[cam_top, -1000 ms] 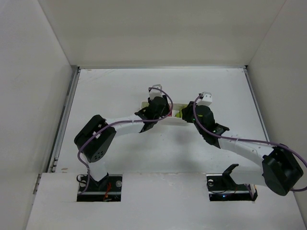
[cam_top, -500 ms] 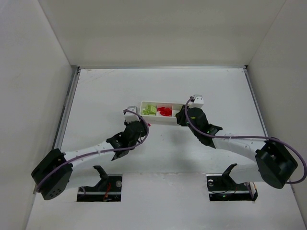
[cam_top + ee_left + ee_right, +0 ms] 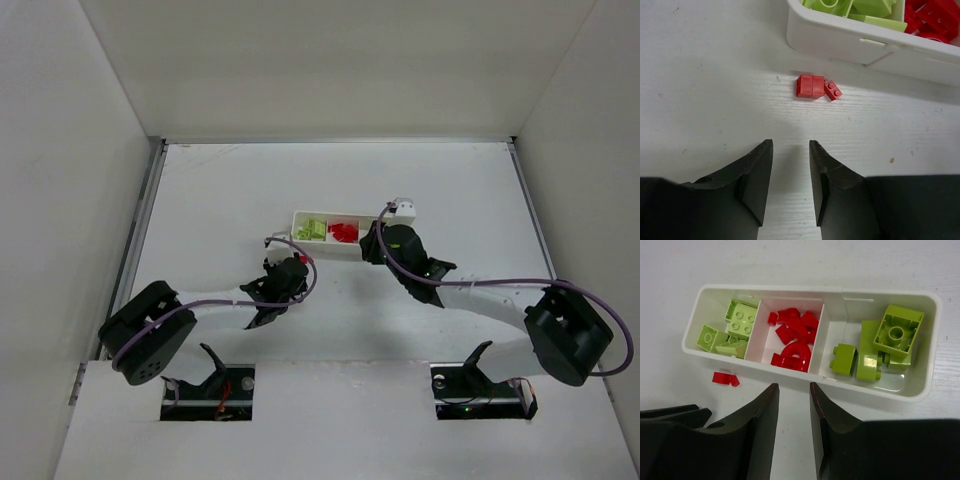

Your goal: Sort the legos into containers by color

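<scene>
The white tray (image 3: 840,290) has three compartments: lime-green legos (image 3: 735,325) on the left, red legos (image 3: 795,340) in the middle, larger lime-green blocks (image 3: 890,342) on the right. Two small red bricks (image 3: 811,86) lie touching on the table just outside the tray's left compartment; they also show in the right wrist view (image 3: 725,379). My left gripper (image 3: 790,150) is open and empty, low over the table, a short way in front of these bricks. My right gripper (image 3: 794,390) is open and empty, in front of the tray's middle wall.
In the top view the tray (image 3: 296,222) lies mid-table with my left gripper (image 3: 294,264) at its near-left corner and my right gripper (image 3: 370,246) at its right end. White walls enclose the table on three sides.
My left gripper has come off the tray and dropped to the table in front of its left end. My right gripper has shifted slightly left along the tray.
</scene>
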You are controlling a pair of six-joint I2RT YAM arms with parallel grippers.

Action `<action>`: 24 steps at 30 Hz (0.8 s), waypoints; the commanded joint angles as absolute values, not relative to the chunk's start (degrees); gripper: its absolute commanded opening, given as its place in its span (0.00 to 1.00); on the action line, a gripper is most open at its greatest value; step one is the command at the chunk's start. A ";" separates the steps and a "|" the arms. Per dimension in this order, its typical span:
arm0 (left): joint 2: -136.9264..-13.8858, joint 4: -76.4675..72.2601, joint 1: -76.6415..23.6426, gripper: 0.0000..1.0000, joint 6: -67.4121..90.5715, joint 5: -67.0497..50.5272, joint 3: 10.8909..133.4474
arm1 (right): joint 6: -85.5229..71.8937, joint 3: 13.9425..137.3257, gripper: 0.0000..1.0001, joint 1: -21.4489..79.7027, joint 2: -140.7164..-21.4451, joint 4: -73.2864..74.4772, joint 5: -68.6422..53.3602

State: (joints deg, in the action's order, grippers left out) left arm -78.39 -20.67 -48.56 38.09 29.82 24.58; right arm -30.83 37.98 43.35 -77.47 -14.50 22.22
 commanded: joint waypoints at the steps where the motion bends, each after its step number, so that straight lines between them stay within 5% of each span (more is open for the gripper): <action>1: -79.97 -24.87 -47.42 0.32 37.62 29.53 26.80 | -30.06 40.87 0.37 44.25 -78.48 -17.49 22.24; 24: -92.10 -29.62 -44.08 0.36 35.16 28.57 33.13 | -29.53 42.54 0.38 46.62 -81.21 -17.32 22.41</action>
State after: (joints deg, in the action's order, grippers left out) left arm -90.78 -28.67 -44.73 35.81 28.49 31.48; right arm -30.22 40.05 46.17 -81.17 -14.61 22.06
